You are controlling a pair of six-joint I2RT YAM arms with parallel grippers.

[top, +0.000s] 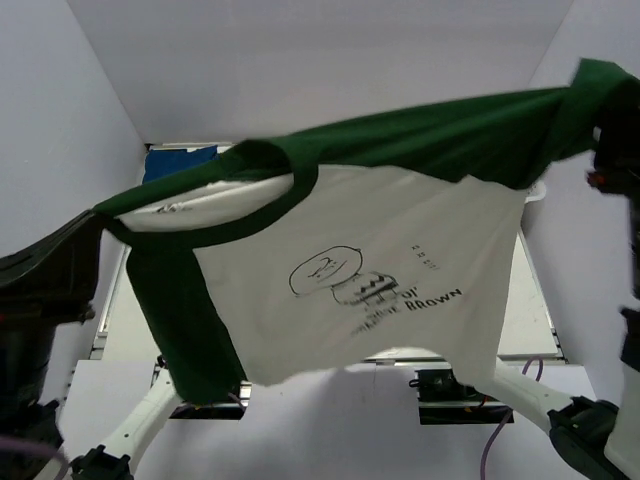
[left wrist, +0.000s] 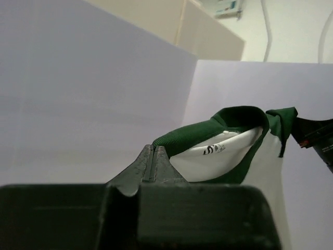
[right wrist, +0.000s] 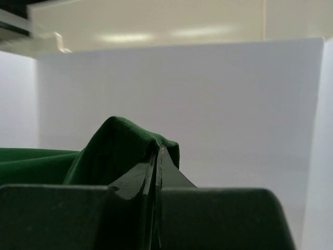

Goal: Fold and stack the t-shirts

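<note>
The white t-shirt (top: 400,240) with dark green sleeves, green collar and a cartoon-face print hangs stretched in the air between my two grippers, high above the table. My left gripper (top: 100,215) is shut on its left shoulder; in the left wrist view the jaws (left wrist: 152,148) pinch the green cloth (left wrist: 208,127) beside the collar. My right gripper (top: 608,130) is shut on the green right sleeve (top: 590,85); in the right wrist view the sleeve (right wrist: 117,143) drapes over the closed jaws (right wrist: 157,148). A dark blue t-shirt (top: 180,160) lies at the back left, mostly hidden.
White walls (top: 60,120) enclose the table on three sides. The hanging shirt hides most of the table; a strip of it (top: 535,320) shows at the right. The arm bases (top: 450,385) and cables sit at the near edge.
</note>
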